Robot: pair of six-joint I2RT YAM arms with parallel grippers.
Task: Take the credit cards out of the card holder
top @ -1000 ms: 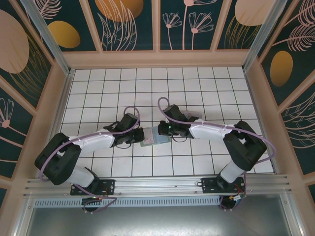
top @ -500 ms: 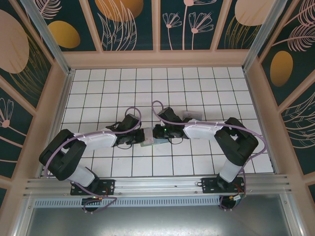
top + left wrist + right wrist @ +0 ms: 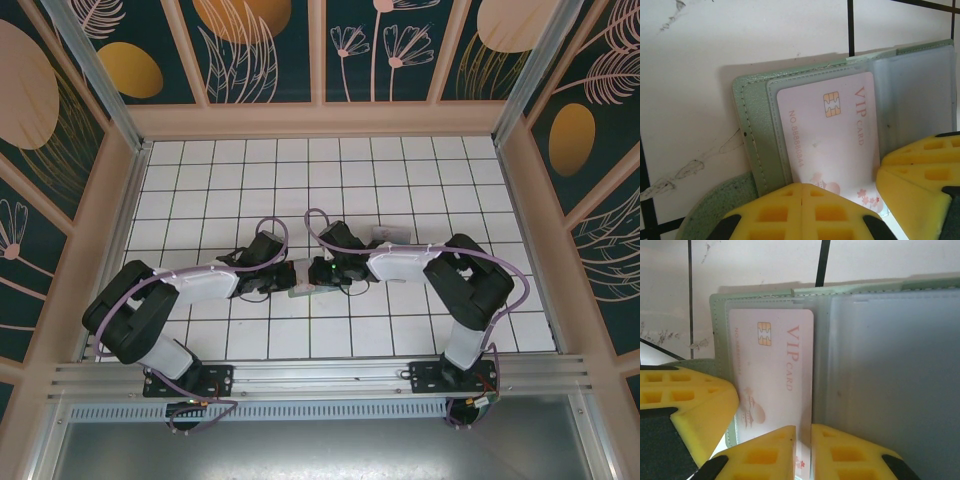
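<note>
Tiled worktop (image 3: pixel 400 180) is carrying the open card holder (image 3: pixel 755 145) at centre, pink credit card (image 3: pixel 832 135) not yet out; left pincer (image 3: pixel 802 189) is sitting pressed together over the holder's edge, right pincer (image 3: pixel 804 434) is straddling the card's edge, grip unclear.

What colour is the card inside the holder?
Pale pink card with red VIP lettering, clearest in the left wrist view.

Overhead plus two close-ups sharing card holder (image 3: pixel 752 110)
</note>
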